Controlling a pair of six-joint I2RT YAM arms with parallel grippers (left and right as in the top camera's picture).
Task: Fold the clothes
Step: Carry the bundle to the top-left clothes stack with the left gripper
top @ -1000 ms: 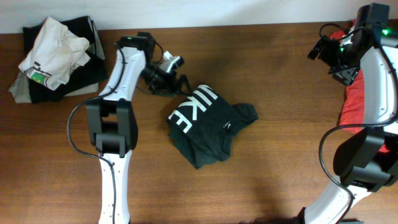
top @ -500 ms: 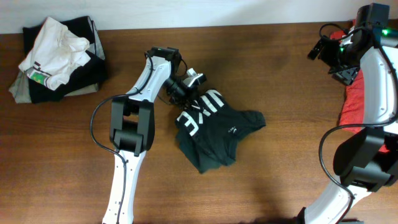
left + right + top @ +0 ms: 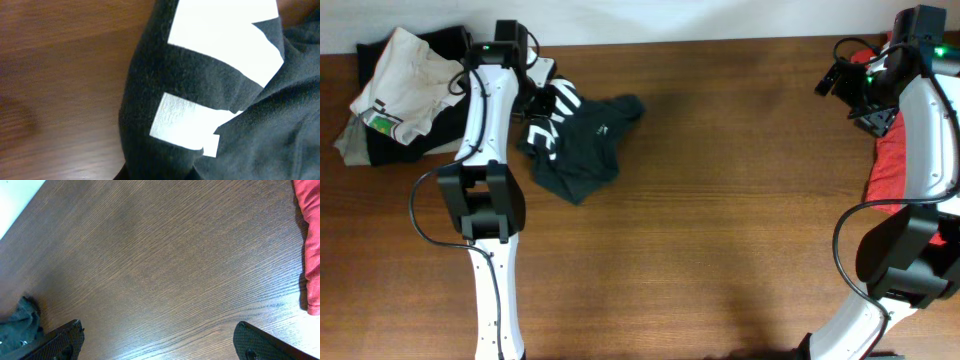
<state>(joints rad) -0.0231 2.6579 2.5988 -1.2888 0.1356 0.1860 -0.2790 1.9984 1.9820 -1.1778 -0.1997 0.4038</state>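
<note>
The black T-shirt (image 3: 578, 140) with white block letters lies crumpled at the back left of the table. My left gripper (image 3: 538, 104) is shut on its lettered edge. In the left wrist view the black cloth (image 3: 200, 90) and its white letters (image 3: 222, 30) cover the right part of the frame and hide the fingertips. A red-orange T-shirt (image 3: 903, 150) lies at the right edge, partly under the right arm, and its hem (image 3: 309, 245) shows in the right wrist view. My right gripper (image 3: 160, 347) hovers open over bare wood at the back right, with nothing between its fingers (image 3: 64, 339).
A pile of folded clothes (image 3: 408, 95), cream on top of black and grey, sits at the back left corner just beside the black shirt. The brown wooden table (image 3: 720, 220) stretches between the two arms. A white wall runs along the back edge.
My left gripper shut on the black T-shirt and dragged it from the table's middle to the back left, next to the pile. The right arm has stayed still.
</note>
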